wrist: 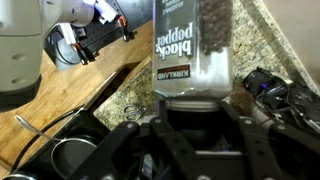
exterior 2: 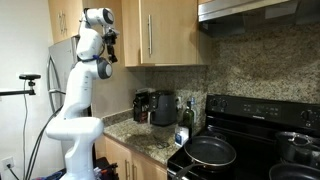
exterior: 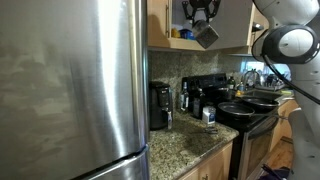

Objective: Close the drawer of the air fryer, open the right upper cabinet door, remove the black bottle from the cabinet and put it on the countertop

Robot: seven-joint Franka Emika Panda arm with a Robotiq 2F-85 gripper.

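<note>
In the wrist view my gripper (wrist: 190, 112) is shut on the black bottle (wrist: 192, 50), a black pepper shaker, with its lid end between the jaws. In an exterior view the gripper (exterior: 204, 24) hangs high in front of the open cabinet (exterior: 183, 22), and the bottle (exterior: 207, 37) points down and out from it. The right upper cabinet door (exterior: 236, 24) stands swung open, showing its paler inner face. Well below, the air fryer (exterior: 159, 105) (exterior 2: 163, 107) stands on the countertop (exterior: 190, 145) (exterior 2: 150, 140); its drawer (exterior: 159, 118) looks pushed in.
A steel fridge (exterior: 70, 90) fills the side beside the air fryer. A black coffee maker (exterior: 191, 97) stands by it on the counter. The black stove (exterior: 250, 112) (exterior 2: 240, 150) carries pans. A small container (exterior: 208, 115) sits near the stove edge.
</note>
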